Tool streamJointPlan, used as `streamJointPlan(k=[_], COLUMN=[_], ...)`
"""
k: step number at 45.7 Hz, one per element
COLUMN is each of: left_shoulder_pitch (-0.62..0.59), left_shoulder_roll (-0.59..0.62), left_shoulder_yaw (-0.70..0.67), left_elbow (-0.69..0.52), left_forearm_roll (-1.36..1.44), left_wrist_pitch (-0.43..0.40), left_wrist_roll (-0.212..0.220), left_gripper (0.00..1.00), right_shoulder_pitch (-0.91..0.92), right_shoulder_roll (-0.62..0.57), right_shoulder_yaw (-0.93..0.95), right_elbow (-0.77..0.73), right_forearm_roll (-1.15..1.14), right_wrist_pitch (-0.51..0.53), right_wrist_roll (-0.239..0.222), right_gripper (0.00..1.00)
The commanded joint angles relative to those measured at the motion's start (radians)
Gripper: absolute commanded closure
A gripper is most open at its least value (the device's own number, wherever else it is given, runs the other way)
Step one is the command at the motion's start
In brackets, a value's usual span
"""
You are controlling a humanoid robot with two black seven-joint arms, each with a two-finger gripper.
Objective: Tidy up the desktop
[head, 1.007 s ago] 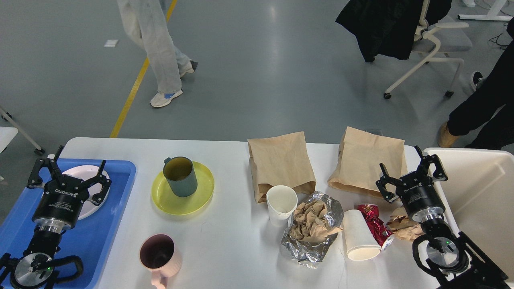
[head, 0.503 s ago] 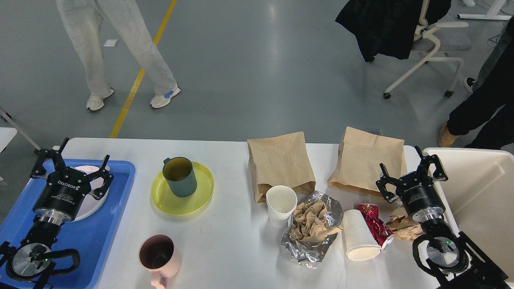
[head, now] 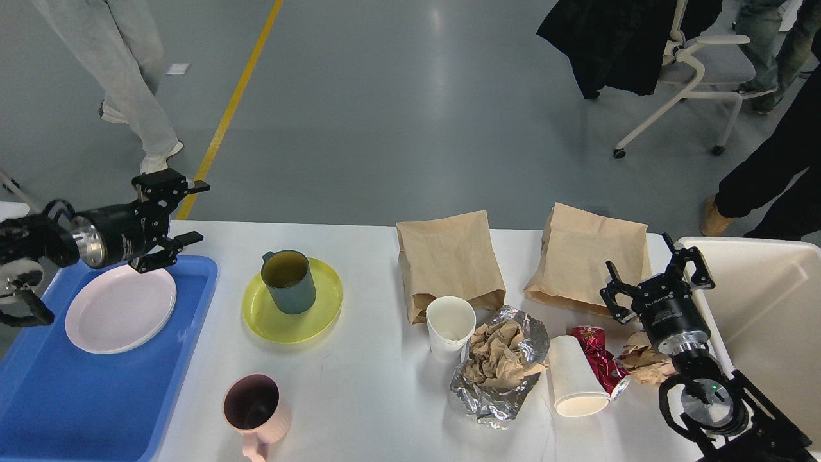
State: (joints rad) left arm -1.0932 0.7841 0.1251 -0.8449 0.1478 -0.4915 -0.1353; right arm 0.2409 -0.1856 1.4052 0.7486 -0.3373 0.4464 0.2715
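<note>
The table [head: 359,398] is a wide, smooth white slab with rounded corners, filling the lower part of the head view. At its left end sits a glossy blue plastic tray [head: 96,398] holding a round, pale pink plate [head: 120,308]. Beside the tray a shallow yellow dish [head: 308,321] carries a matte grey-green mug [head: 288,282], upright and cylindrical. Nearer the front edge stands a pink mug [head: 256,404] with a dark inside.

Toward the right, two creased brown paper bags [head: 449,263] [head: 590,256] lie flat. In front of the first stands a white paper cup [head: 449,327], touching a crinkled sheet of foil [head: 494,391] that cradles crumpled brown paper [head: 500,356]. A second white cup [head: 574,378] lies on its side, just beside a shiny red wrapper [head: 596,359] and another brown paper wad [head: 644,366]. A cream bin [head: 763,308] with smooth walls stands at the right edge.

The left claw [head: 183,215] is raised over the table's far left corner, pointing sideways, its fingers spread and holding nothing. The right claw [head: 654,273] (black, like the left) hovers over the second bag's near edge, fingers wide apart, gripping nothing.
</note>
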Motion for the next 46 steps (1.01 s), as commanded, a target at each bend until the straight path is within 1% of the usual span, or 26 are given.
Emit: streamJointPlan(k=[1,2,3,6,9,12,15,17,20,23,28,32,34,38,40,43,46], left_shoulder_pitch=[-0.333,-0.373,-0.411,-0.487,-0.540,-0.596,-0.674,-0.727,-0.790,-0.876,-1.029,-1.146,-1.201,-1.304,-1.353,-1.416,-1.468], left_shoulder_roll=[-0.043,-0.066,-0.094,-0.181,-0.258,-0.331,-0.397,-0.437,-0.482,-0.505,-0.514,-0.557,-0.575,-0.585,-0.594,-0.603,-0.605], left_shoulder_yaw=[0.483,0.551,0.612,0.735,0.815,0.882,0.964,1.004,1.039,1.056,1.074,1.143,1.182,1.257,1.301,1.338,1.354], left_elbow=[0.000,-0.003,-0.006,-0.011,-0.011,-0.011,-0.013,-0.016,-0.029,-0.066,-0.210,-0.345,-0.419,-0.578,-0.663,-0.779,-0.865], left_forearm_roll=[0.001,0.001,0.001,-0.004,-0.004,-0.001,0.000,0.000,0.000,-0.002,-0.004,-0.026,-0.075,-0.221,-0.278,-0.332,-0.349], left_wrist_pitch=[-0.006,-0.006,-0.006,-0.006,-0.022,-0.073,-0.157,-0.231,-0.352,-0.464,-0.468,-0.468,-0.467,-0.380,-0.328,-0.266,-0.246], left_wrist_roll=[0.000,0.005,-0.001,0.009,0.017,0.039,0.077,0.098,0.111,0.108,0.089,0.082,0.065,0.014,-0.004,-0.018,-0.027], left_gripper=[0.04,0.04,0.04,0.04,0.04,0.04,0.04,0.04,0.04,0.04,0.04,0.04,0.04,0.04,0.04,0.04,0.04], right_shoulder_pitch=[-0.002,0.000,-0.002,-0.002,-0.002,-0.002,-0.002,-0.002,-0.002,-0.002,-0.002,-0.002,-0.002,0.000,0.000,0.000,0.000], right_shoulder_roll=[-0.002,-0.002,-0.002,-0.002,-0.002,-0.002,-0.002,-0.002,-0.002,-0.002,-0.002,0.000,0.000,0.000,0.000,0.000,0.000], right_shoulder_yaw=[0.000,0.000,0.000,0.000,0.000,0.000,0.000,0.000,0.000,0.000,0.000,0.000,0.000,0.000,0.000,0.000,0.000], right_elbow=[0.002,0.002,0.002,0.002,0.002,0.002,0.002,0.002,0.002,0.000,0.000,0.000,0.000,0.000,0.000,0.000,-0.002], right_forearm_roll=[0.000,0.000,0.000,0.000,0.000,0.000,0.000,0.000,0.000,0.000,0.000,0.000,0.000,0.000,0.000,0.000,0.000], right_wrist_pitch=[0.000,0.000,0.000,0.000,0.000,0.002,0.002,0.002,0.002,0.002,0.000,0.002,0.001,0.000,0.000,0.000,0.000], right_wrist_roll=[0.000,0.000,0.000,0.000,0.000,0.000,0.000,0.000,0.000,0.000,0.000,0.000,0.000,0.000,0.000,0.000,0.000], right_gripper=[0.00,0.00,0.00,0.00,0.00,0.00,0.00,0.00,0.00,0.00,0.00,0.00,0.00,0.00,0.00,0.00,0.00])
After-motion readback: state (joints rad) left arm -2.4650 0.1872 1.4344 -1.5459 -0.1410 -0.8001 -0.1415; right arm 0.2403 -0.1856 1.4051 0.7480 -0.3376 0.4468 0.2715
